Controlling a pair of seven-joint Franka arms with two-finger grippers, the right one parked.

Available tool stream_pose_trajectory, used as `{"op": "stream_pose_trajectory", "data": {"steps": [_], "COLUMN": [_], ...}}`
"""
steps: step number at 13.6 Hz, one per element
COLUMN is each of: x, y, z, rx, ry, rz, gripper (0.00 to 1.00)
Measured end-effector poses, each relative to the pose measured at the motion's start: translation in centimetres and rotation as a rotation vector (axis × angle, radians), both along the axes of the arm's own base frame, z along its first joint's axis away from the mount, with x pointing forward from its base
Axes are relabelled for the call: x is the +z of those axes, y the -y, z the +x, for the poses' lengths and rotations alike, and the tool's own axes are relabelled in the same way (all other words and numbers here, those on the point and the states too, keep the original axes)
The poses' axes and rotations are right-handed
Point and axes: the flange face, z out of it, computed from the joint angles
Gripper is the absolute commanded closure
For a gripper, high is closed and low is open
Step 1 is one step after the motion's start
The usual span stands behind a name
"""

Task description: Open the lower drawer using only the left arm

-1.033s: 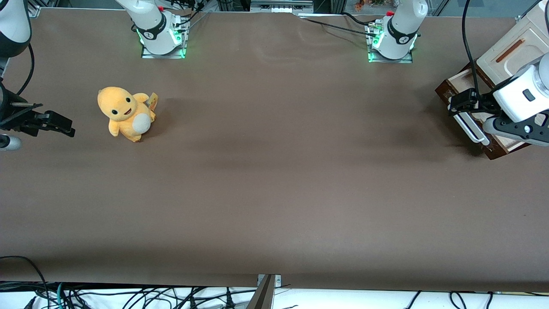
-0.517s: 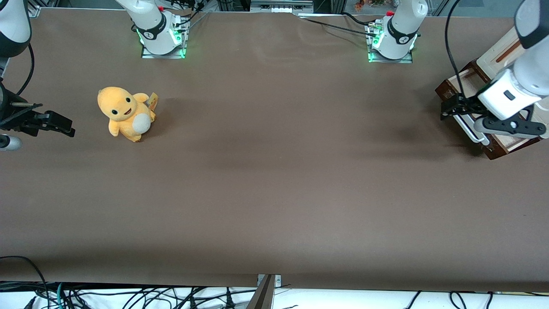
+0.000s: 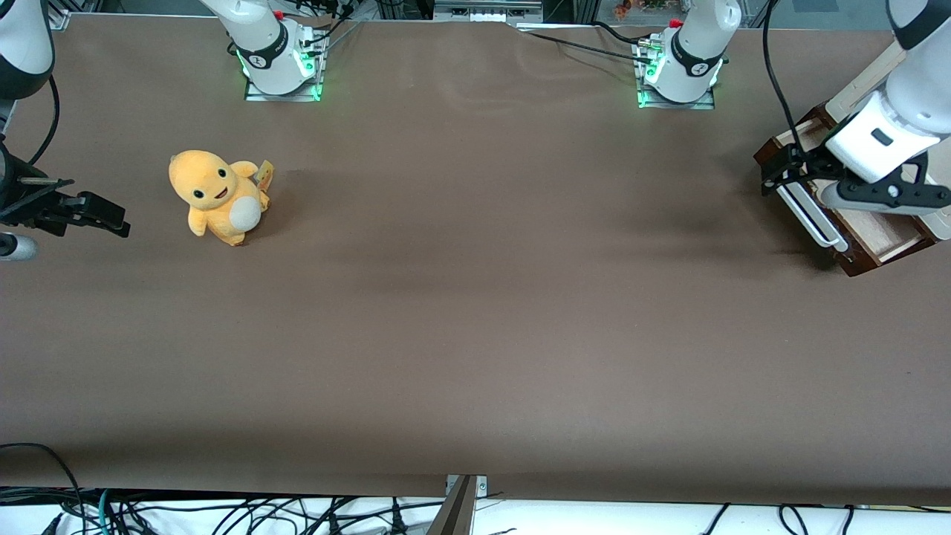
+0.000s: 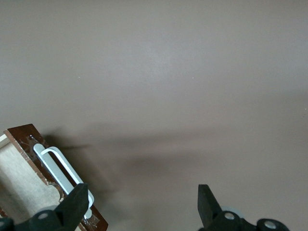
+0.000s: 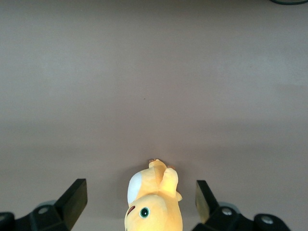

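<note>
Your black two-finger gripper (image 4: 142, 204) is hovering with fingers spread above the pulled-out dark brown wooden lower drawer's (image 3: 884, 241) white bar handle (image 4: 60, 169).

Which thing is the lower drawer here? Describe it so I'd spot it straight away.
Look to the working arm's end of the brown table, where a cream cabinet stands. The lower drawer juts from its foot under the open hand: dark brown front, pale inside, and a long white bar handle, which the cabinet lacks.

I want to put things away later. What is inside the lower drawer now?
The lower drawer shows only bare pale wood where visible. The left arm covers part of it; its gripper, fingers apart, hangs above the handle.
</note>
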Motion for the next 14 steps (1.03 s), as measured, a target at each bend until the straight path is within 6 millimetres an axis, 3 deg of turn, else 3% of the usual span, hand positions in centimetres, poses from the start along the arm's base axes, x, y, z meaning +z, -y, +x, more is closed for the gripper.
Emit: {"op": "stream_pose_trajectory", "data": {"steps": [3, 7, 10, 14], "x": [-0.3, -0.2, 0.4, -0.3], "y": [0.0, -1.8, -1.3, -1.1], "z": [0.2, 0.8, 1.7, 2.2], "rx": [0.000, 0.031, 0.023, 0.020], "ry": [-0.006, -0.002, -0.015, -0.031], "rz": [0.000, -0.003, -0.004, -0.004], "gripper": [0.00, 0.00, 0.00, 0.00]}}
